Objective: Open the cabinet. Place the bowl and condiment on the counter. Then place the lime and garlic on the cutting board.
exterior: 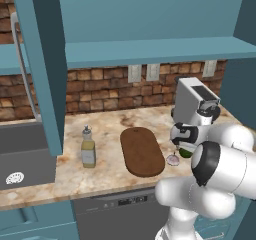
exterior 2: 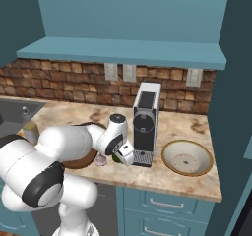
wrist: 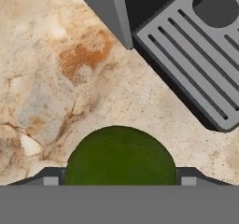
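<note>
The dark-green lime (wrist: 120,155) rests on the marbled counter (exterior: 110,129) beside the coffee machine's base. My gripper (wrist: 119,180) is down over it, closed on it, with one fingertip against each side. From the base views the hand (exterior: 183,136) hides most of the lime (exterior: 186,153). The garlic (exterior: 173,160) lies on the counter just right of the brown oval cutting board (exterior: 142,151). The condiment bottle (exterior: 88,148) stands upright left of the board. The bowl (exterior 2: 170,149) sits on the counter right of the machine. The cabinet door (exterior: 42,59) hangs open.
A silver coffee machine (exterior 2: 146,122) stands right behind the gripper, its drip tray (wrist: 196,55) close to the lime. The grey sink (exterior: 25,154) lies at the far left. The open door juts out over the counter's left part. A brick wall backs the counter.
</note>
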Available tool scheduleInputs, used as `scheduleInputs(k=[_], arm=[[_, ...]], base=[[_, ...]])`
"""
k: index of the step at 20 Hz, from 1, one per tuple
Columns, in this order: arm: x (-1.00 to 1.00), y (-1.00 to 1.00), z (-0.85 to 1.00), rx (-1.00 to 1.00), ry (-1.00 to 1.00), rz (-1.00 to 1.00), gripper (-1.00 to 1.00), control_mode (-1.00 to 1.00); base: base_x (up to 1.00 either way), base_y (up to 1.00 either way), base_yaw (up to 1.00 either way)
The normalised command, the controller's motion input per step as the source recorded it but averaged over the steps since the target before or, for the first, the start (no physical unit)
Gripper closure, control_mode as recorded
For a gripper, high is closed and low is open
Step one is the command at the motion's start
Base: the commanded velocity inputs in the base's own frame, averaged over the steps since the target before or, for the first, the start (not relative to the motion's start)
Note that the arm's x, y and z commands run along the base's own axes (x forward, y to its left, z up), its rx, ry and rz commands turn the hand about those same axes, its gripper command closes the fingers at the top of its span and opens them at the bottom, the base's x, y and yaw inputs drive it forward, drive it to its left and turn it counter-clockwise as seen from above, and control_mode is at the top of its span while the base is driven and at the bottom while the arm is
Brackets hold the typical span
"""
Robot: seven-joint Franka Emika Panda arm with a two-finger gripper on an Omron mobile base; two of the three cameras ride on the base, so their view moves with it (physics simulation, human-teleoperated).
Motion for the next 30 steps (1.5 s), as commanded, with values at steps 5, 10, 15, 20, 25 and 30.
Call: scheduleInputs(k=[5, 10, 15, 20, 25, 30], arm=[[-0.04, 0.05, 0.1, 0.0, -0.05, 0.0, 1.0, -1.0], [0.0, 0.17, 0.33, 0.0, -0.02, 0.0, 1.0, -1.0], [-0.02, 0.3, 0.39, 0.0, 0.0, 0.01, 1.0, -1.0], [0.0, 0.31, 0.33, 0.0, 0.0, 0.03, 1.0, -1.0], [0.0, 0.39, 0.22, 0.0, 0.0, 0.04, 1.0, -1.0], [0.0, 0.45, 0.05, -0.01, 0.0, 0.06, 1.0, -1.0]], base=[[0.0, 0.0, 0.0], [0.0, 0.0, 0.0], [0.0, 0.0, 0.0], [0.0, 0.0, 0.0], [0.0, 0.0, 0.0], [0.0, 0.0, 0.0]])
